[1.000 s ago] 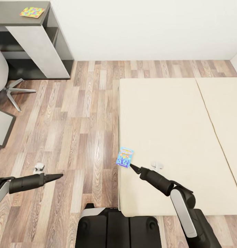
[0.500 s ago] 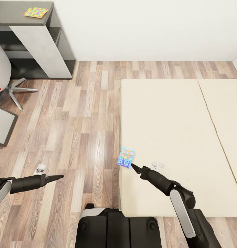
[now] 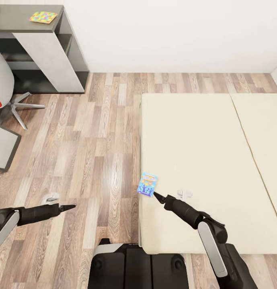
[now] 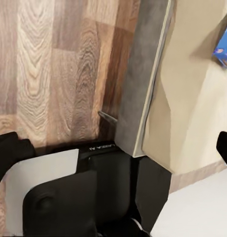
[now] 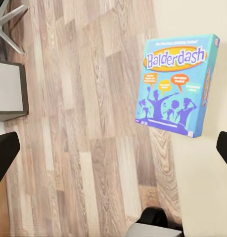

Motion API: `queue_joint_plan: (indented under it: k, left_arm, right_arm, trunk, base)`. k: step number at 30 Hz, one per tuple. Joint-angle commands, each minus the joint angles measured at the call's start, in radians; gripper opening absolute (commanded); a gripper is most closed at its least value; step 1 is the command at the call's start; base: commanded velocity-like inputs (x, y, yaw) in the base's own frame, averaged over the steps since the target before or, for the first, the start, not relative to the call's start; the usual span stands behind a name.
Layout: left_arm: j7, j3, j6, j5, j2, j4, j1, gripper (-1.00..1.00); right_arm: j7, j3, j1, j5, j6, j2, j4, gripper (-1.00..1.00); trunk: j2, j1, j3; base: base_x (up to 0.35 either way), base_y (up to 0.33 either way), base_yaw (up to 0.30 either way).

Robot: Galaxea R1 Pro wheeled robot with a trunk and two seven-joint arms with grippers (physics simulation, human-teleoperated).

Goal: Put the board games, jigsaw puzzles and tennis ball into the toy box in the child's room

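A blue board game [image 3: 147,184] with cartoon figures lies at the left edge of the cream bed [image 3: 202,152], partly overhanging the floor. My right gripper [image 3: 155,195] hovers just short of the game's near corner. In the right wrist view its fingers [image 5: 4,154] stand wide apart at the picture's sides, open, with the game [image 5: 178,84] ahead of them and untouched. My left gripper [image 3: 70,207] hangs over the wood floor, open and holding nothing. A pastel jigsaw puzzle [image 3: 42,17] lies on the table's dark top at the far left.
A chair with a metal star base [image 3: 15,106] stands beside the table. A grey slab [image 3: 3,146] juts in at the left edge. Wood floor [image 3: 98,132] lies between table and bed. My own black base [image 3: 138,267] is against the bed's near corner.
The camera has shifted a little, so the whole scene slid slightly right. My left arm has sunk a bit lower. The right gripper and the blue game keep their places.
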Motion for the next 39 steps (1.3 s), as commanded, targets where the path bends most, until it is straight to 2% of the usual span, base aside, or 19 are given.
queue_joint_plan:
  k: [1, 2, 4, 5, 6, 7, 10, 13, 16, 23, 39]
  left_arm:
    - [0.066, -0.003, 0.004, 0.007, -0.017, 0.0, -0.001, 1.0]
    - [0.101, -0.003, 0.003, 0.006, -0.027, 0.0, -0.001, 1.0]
    - [0.246, -0.005, -0.004, 0.006, -0.065, 0.001, -0.001, 1.0]
    - [0.284, -0.006, -0.008, 0.006, -0.074, 0.001, -0.001, 1.0]
    - [0.363, -0.007, -0.018, 0.005, -0.092, 0.001, -0.001, 1.0]
    - [0.4, -0.008, -0.024, 0.005, -0.101, 0.001, -0.001, 1.0]
    - [0.596, -0.011, -0.045, 0.006, -0.145, 0.003, -0.001, 1.0]
    - [0.706, -0.012, -0.064, 0.004, -0.175, 0.006, -0.001, 1.0]
    - [0.754, -0.014, -0.073, 0.003, -0.189, 0.008, -0.001, 1.0]
    - [0.776, -0.015, -0.078, 0.002, -0.196, 0.009, -0.001, 1.0]
    - [0.777, -0.016, -0.078, -0.005, -0.198, 0.009, -0.001, 1.0]
  right_arm:
    - [0.0, -0.002, 0.0, -0.003, 0.005, 0.001, 0.007, 1.0]
    - [0.0, -0.002, 0.0, -0.002, 0.005, 0.0, 0.012, 1.0]
    - [-0.001, -0.005, 0.0, -0.002, 0.004, 0.0, 0.028, 1.0]
    - [-0.001, -0.006, 0.0, -0.001, 0.004, 0.0, 0.032, 1.0]
    - [-0.002, -0.007, 0.0, -0.001, 0.004, 0.0, 0.038, 1.0]
    - [-0.002, -0.008, 0.0, -0.001, 0.004, 0.0, 0.042, 1.0]
    - [-0.003, -0.009, -0.001, 0.0, 0.002, 0.0, 0.058, 1.0]
    - [-0.013, -0.013, -0.002, 0.001, -0.01, -0.001, 0.075, 1.0]
    - [-0.045, -0.015, -0.002, 0.004, -0.019, -0.001, 0.086, 1.0]
    - [-0.116, -0.015, -0.002, 0.019, -0.022, 0.002, 0.093, 1.0]
    - [-0.133, -0.014, -0.002, 0.023, -0.019, 0.002, 0.101, 1.0]
  trunk:
    - [-0.002, 0.001, 0.001]
    - [-0.002, 0.001, 0.002]
    - [-0.002, 0.001, 0.005]
    - [-0.002, 0.001, 0.007]
    - [-0.002, 0.001, 0.009]
    - [-0.002, 0.001, 0.01]
    - [-0.002, 0.001, 0.015]
    - [-0.002, 0.001, 0.02]
    - [-0.002, 0.001, 0.025]
    - [-0.002, 0.001, 0.037]
    - [-0.002, 0.001, 0.063]
  base:
    - [0.0, 0.0, 0.0]
    - [0.0, 0.0, 0.0]
    - [0.0, 0.0, 0.0]
    - [0.0, 0.0, 0.0]
    - [0.0, 0.0, 0.0]
    - [0.0, 0.0, 0.0]
    - [0.0, 0.0, 0.0]
    - [0.0, 0.0, 0.0]
    - [0.0, 0.0, 0.0]
    - [0.0, 0.0, 0.0]
    - [0.0, 0.0, 0.0]
